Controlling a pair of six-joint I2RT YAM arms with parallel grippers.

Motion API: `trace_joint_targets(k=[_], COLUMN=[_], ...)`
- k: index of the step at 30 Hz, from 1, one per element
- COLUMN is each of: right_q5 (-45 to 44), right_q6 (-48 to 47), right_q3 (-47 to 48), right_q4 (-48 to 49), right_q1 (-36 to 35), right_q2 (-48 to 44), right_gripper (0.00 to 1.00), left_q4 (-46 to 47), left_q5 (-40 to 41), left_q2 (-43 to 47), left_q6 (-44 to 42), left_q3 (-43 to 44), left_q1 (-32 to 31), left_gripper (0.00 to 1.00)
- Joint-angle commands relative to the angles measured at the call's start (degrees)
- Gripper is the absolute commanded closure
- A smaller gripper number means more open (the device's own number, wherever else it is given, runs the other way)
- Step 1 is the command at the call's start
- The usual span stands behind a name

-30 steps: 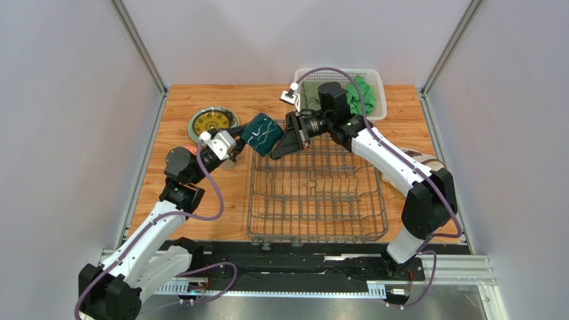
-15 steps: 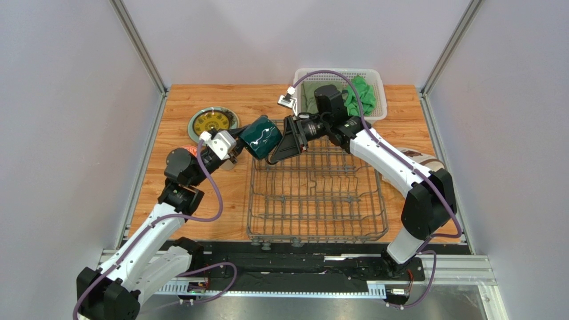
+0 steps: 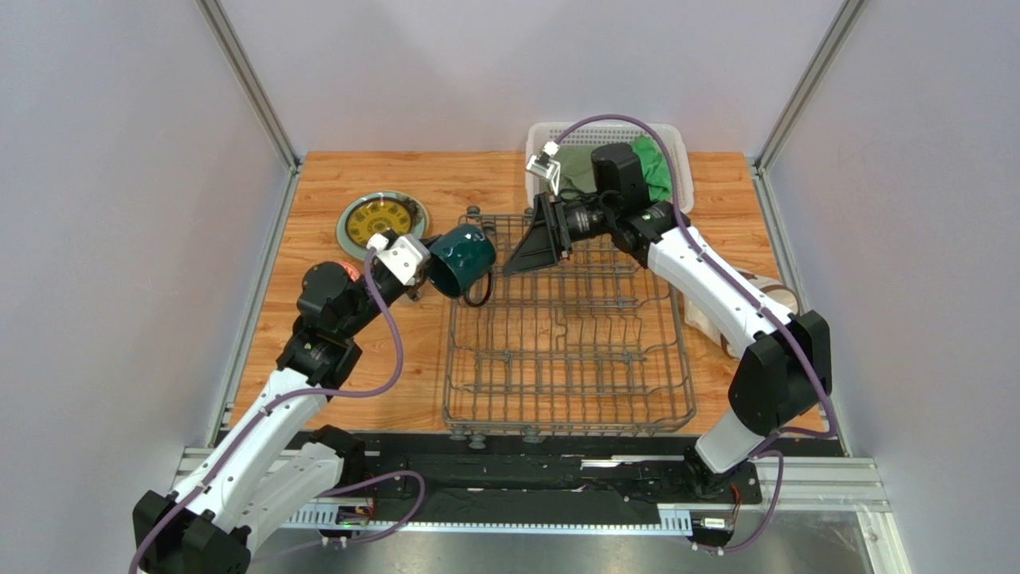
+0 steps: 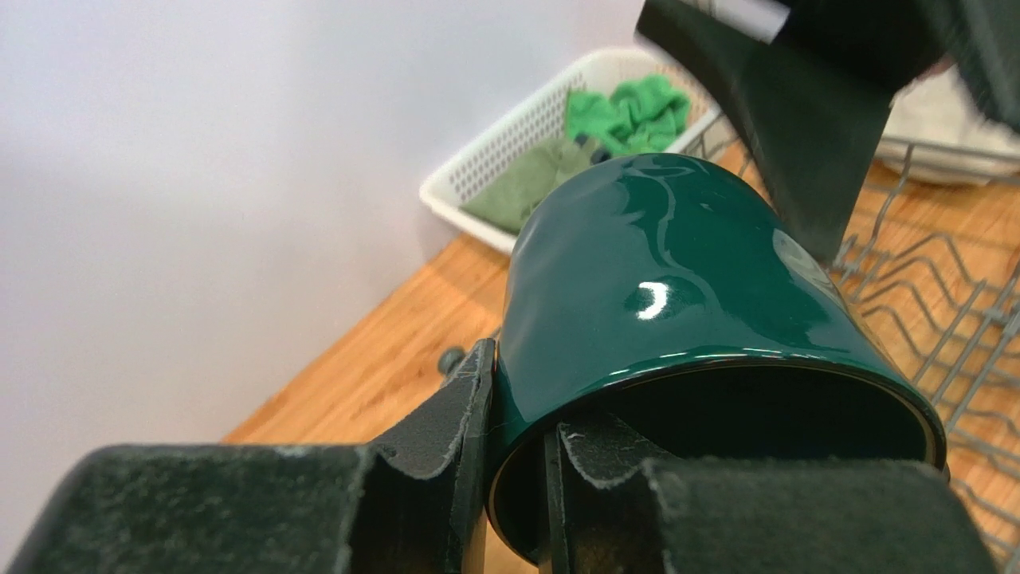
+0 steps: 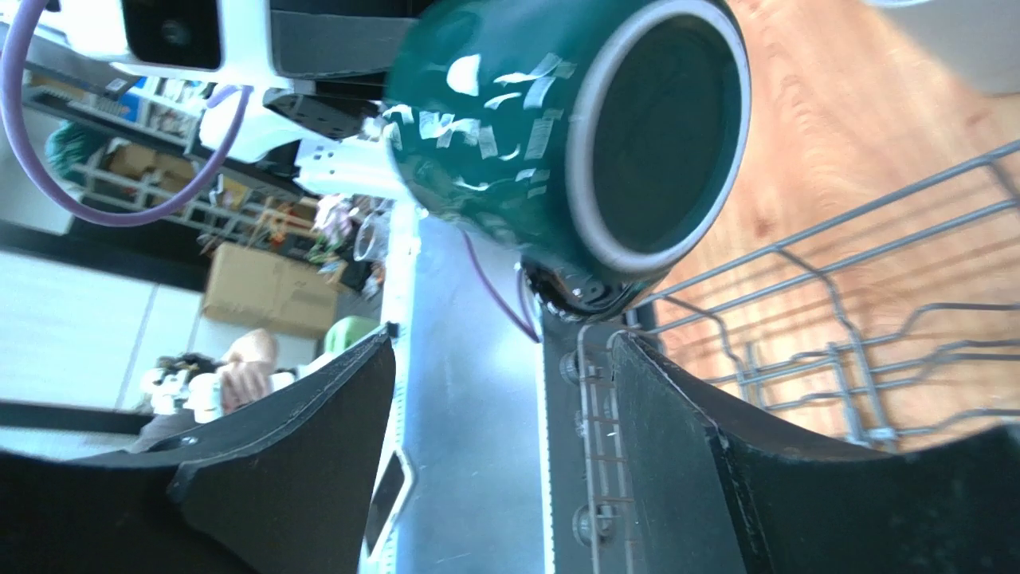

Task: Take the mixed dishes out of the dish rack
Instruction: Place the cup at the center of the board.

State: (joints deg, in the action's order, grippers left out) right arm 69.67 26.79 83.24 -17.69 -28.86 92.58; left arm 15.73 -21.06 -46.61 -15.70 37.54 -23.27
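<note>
The dark teal mug hangs on its side over the far left corner of the grey wire dish rack. My left gripper is shut on its rim, one finger inside and one outside the wall, as the left wrist view shows on the mug at the gripper. My right gripper stands open just right of the mug, apart from it. In the right wrist view the mug's base floats beyond the empty, spread gripper. A yellow-and-green plate lies on the table at the far left.
A white mesh basket with green cloths sits at the back right, behind the right arm. A beige thing lies right of the rack, partly hidden by that arm. The rack's upright tines stand under the right gripper.
My right gripper has opened, let go of the mug and drawn back to the right. The left gripper keeps the mug, which has dropped a little toward the left.
</note>
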Motion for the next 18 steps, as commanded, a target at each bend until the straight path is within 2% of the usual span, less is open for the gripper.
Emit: trace_joint_targets(k=[1, 9, 12, 18], right_q5=[-1.37, -6.91, -6.91, -9.64], right_q6=[-6.03, -14.64, -15.71, -19.13], right_q3=[-0.45, -1.86, -2.38, -3.09], right_q4=[-3.74, -10.94, -12.01, -13.41], right_q1=[1.61, 2.67, 2.5, 2.5], right_q2=[-3.63, -4.51, -4.33, -5.03], right_gripper=[0.29, 0.3, 0.3, 0.31], left_q4=[-9.63, -40.2, -48.47, -63.52], left_q5=[4.0, 4.53, 4.71, 6.11], left_q2=[1.43, 0.38, -0.32, -7.96], left_q6=[-4.5, -15.57, -20.23, -24.9], left_q3=[8.68, 21.86, 24.06, 27.85], left_q1=[0.5, 5.68, 8.4, 11.93], left_gripper=[1.0, 1.0, 1.0, 1.0])
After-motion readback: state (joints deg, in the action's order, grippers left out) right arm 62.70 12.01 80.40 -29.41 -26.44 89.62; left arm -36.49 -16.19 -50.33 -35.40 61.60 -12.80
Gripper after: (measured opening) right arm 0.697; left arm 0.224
